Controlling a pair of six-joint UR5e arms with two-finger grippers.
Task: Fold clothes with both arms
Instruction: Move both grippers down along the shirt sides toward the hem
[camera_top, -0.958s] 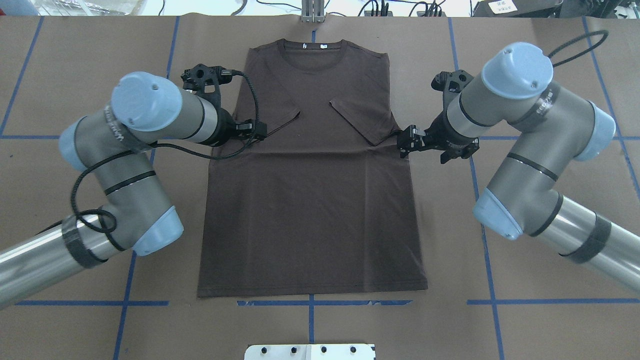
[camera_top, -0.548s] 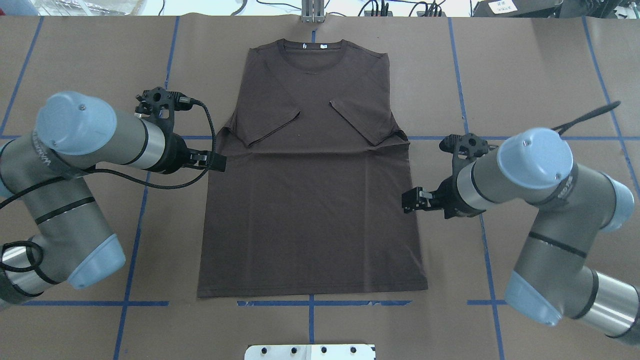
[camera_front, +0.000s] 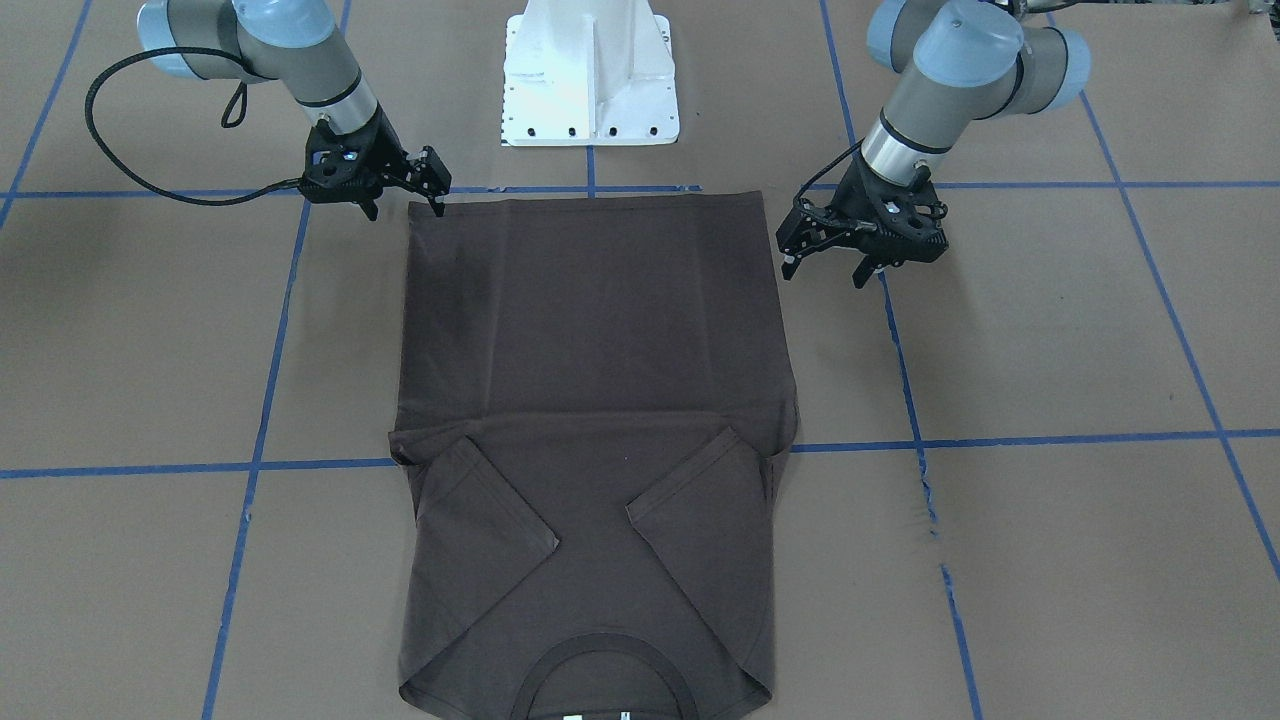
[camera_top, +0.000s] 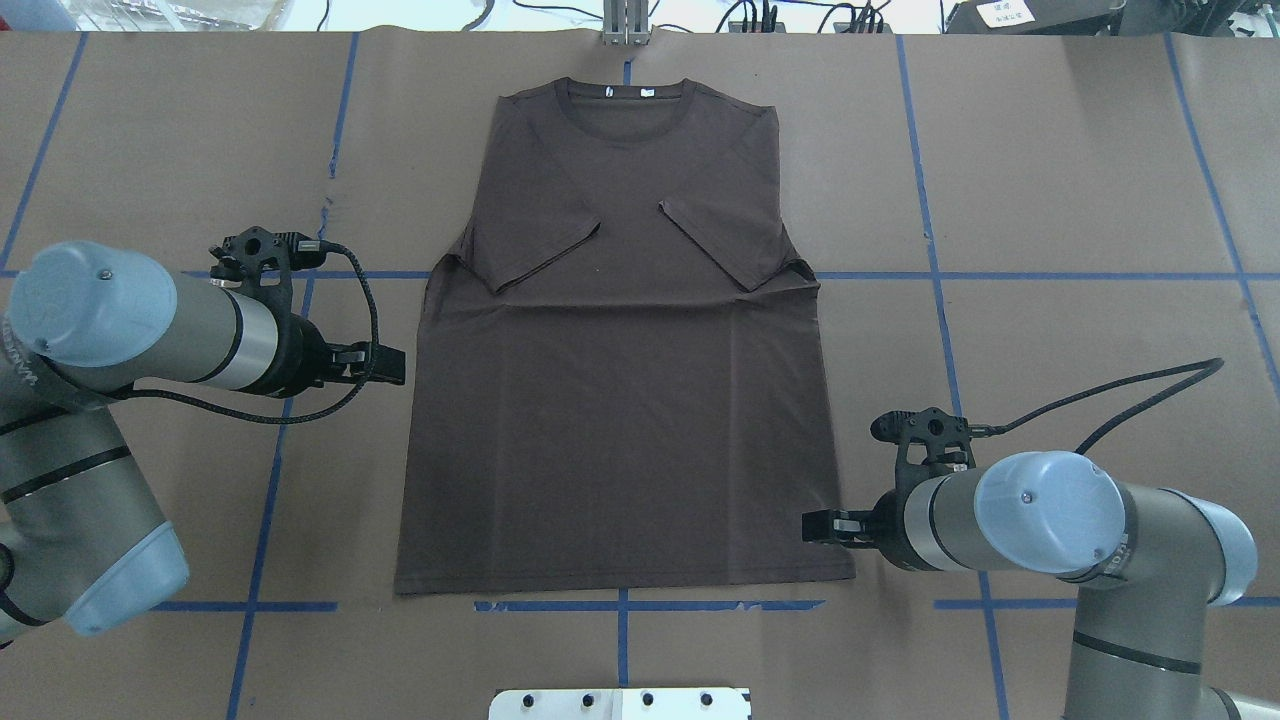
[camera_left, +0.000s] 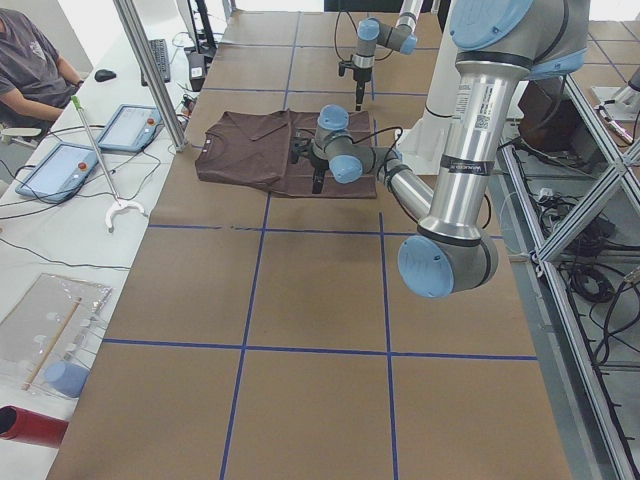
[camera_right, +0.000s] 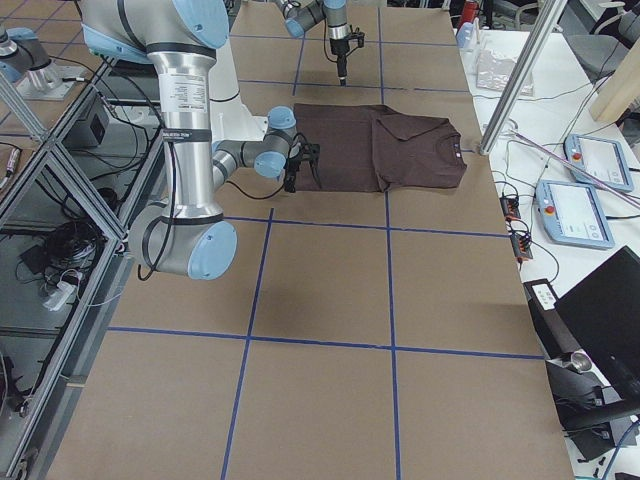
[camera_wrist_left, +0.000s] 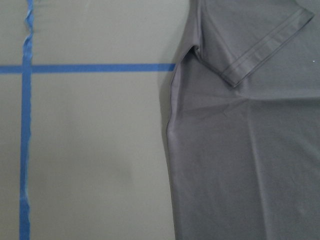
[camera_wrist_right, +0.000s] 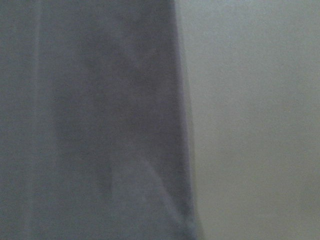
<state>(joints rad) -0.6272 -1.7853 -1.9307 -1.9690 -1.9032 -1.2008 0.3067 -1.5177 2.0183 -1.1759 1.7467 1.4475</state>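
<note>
- The dark brown T-shirt (camera_top: 620, 420) lies flat and face up in the middle of the table (camera_top: 1080, 160), with its collar (camera_top: 627, 100) away from the robot and its hem (camera_top: 620, 585) nearest the base.
- Done, in our judgement: both sleeves (camera_top: 540, 250) are turned inward over the chest and the sides look trimmed straight.
- Left to do: the body is still at full length, so the lengthwise fold, hem towards collar, has not been started.
- The right gripper (camera_top: 820, 525) sits low at the hem corner on its own side, with its fingers spread and nothing between them.
- The left gripper (camera_top: 388, 365) hangs just beside the shirt's side edge at mid-body, clear of the cloth. Its fingers are likewise spread and empty.
- Compared with a second ago, both grippers have left the armpit level, where they met the shirt's edges, and have travelled towards the hem.
- The right has gone further than the left.
- We see no change in how the shirt lies.
</note>
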